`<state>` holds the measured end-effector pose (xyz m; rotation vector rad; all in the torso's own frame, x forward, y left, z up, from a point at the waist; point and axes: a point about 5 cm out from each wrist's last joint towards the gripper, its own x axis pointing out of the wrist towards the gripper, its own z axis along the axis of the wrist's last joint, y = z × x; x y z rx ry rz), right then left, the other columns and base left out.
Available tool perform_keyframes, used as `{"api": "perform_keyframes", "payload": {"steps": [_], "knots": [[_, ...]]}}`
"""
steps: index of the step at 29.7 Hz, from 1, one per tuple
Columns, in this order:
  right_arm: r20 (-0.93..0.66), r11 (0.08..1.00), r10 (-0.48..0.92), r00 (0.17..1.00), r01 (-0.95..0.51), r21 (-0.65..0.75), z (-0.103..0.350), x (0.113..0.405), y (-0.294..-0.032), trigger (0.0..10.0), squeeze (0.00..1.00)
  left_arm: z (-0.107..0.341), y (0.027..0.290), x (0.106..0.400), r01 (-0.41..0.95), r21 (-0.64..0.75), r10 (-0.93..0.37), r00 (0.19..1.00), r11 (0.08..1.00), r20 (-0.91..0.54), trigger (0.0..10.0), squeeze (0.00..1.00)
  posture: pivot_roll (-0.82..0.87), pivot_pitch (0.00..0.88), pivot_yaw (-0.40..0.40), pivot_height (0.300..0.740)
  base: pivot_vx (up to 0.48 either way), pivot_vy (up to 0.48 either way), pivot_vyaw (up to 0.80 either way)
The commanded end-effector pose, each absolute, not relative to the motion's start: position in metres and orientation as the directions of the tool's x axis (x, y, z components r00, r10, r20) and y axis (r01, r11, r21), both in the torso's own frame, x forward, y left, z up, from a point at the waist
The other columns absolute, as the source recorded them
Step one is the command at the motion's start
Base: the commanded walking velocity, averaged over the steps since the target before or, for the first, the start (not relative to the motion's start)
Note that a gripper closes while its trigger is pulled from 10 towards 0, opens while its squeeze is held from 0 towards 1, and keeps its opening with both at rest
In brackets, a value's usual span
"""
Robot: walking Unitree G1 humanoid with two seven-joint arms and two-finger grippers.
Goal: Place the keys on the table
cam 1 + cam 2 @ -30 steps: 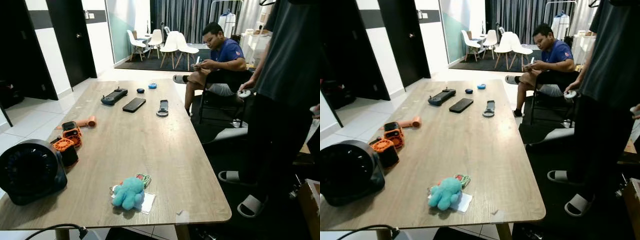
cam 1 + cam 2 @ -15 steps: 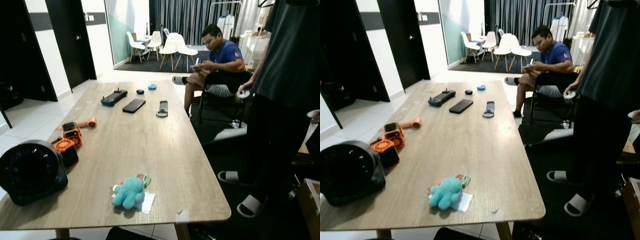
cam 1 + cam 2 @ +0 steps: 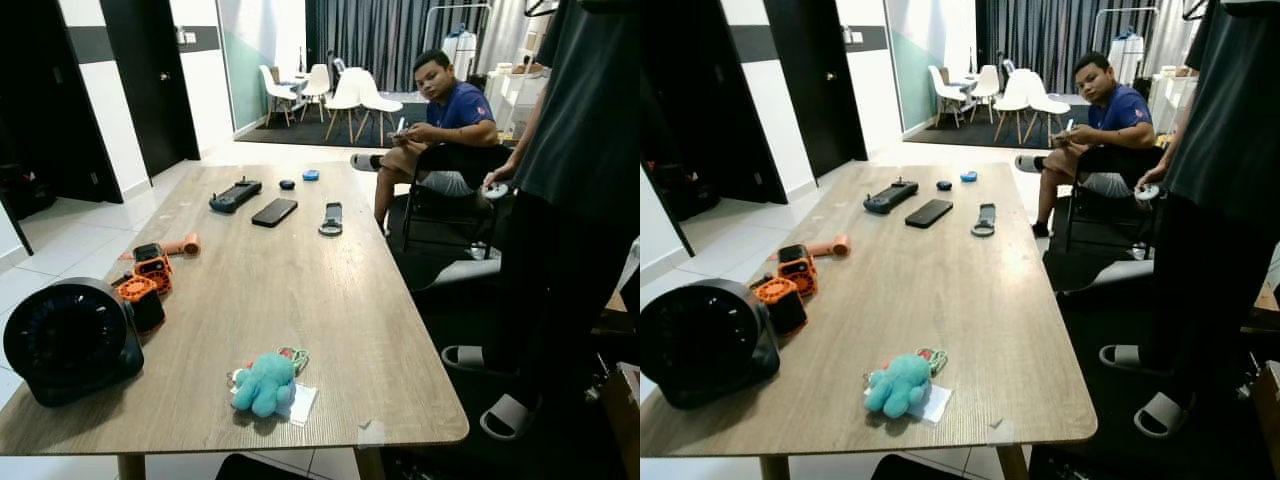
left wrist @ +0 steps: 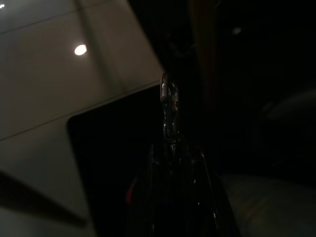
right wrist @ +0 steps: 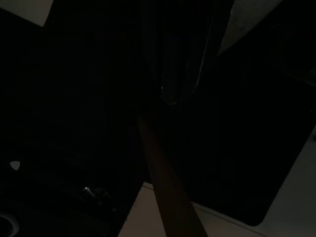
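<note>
The keys lie on the wooden table near its front edge, on a ring with a teal plush octopus. A white card is under the plush. Nothing holds them. My left gripper hangs in the dark a little above table height, over pale floor tiles, its fingers drawn together to a single tip. My right gripper also hangs idle, in deep shade.
A black round fan stands at the front left, with orange gadgets behind it. Farther back lie a phone and a handheld console. One person sits at the far right; another stands close on the right.
The camera has shifted a little. A black cable at the bottom left has left the picture. The seated person has turned their head. The keys stay put.
</note>
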<state>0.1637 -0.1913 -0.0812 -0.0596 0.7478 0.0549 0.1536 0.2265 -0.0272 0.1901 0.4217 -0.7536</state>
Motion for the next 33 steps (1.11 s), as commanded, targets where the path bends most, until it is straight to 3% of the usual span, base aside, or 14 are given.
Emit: {"api": "perform_keyframes", "payload": {"steps": [1,15,17,25,33], "knots": [[-0.691,0.997,0.031,0.722,-0.072,-0.03,-0.083,0.16,-0.191,10.0,0.0,-0.018,0.235,0.155,0.721,0.024,-0.65,0.637,0.692,-0.414,10.0,0.0,0.03,0.047,0.035,0.74,0.0,0.0,0.0],[-0.686,0.997,0.031,0.727,-0.074,-0.033,-0.082,0.163,-0.192,10.0,0.0,0.026,0.223,0.173,0.868,-0.038,-0.836,0.465,0.496,-0.291,10.0,0.0,0.03,0.046,0.032,0.74,0.0,0.0,0.0],[-0.686,0.997,0.03,0.727,-0.073,-0.033,-0.081,0.163,-0.192,10.0,0.0,0.035,0.221,0.177,0.895,-0.057,-0.865,0.409,0.442,-0.29,10.0,0.0,0.03,0.047,0.033,0.74,0.0,0.0,0.0],[-0.686,0.997,0.028,0.727,-0.071,-0.034,-0.081,0.163,-0.193,10.0,0.0,0.057,0.219,0.186,0.91,-0.079,-0.887,0.373,0.407,-0.273,10.0,0.0,0.03,0.046,0.033,0.74,0.0,0.0,0.0],[-0.684,0.997,0.03,0.729,-0.071,-0.033,-0.081,0.164,-0.193,10.0,0.0,0.102,0.216,0.209,0.91,-0.088,-0.905,0.386,0.406,-0.18,10.0,0.0,0.03,0.043,0.032,0.74,0.0,0.0,0.0]]}}
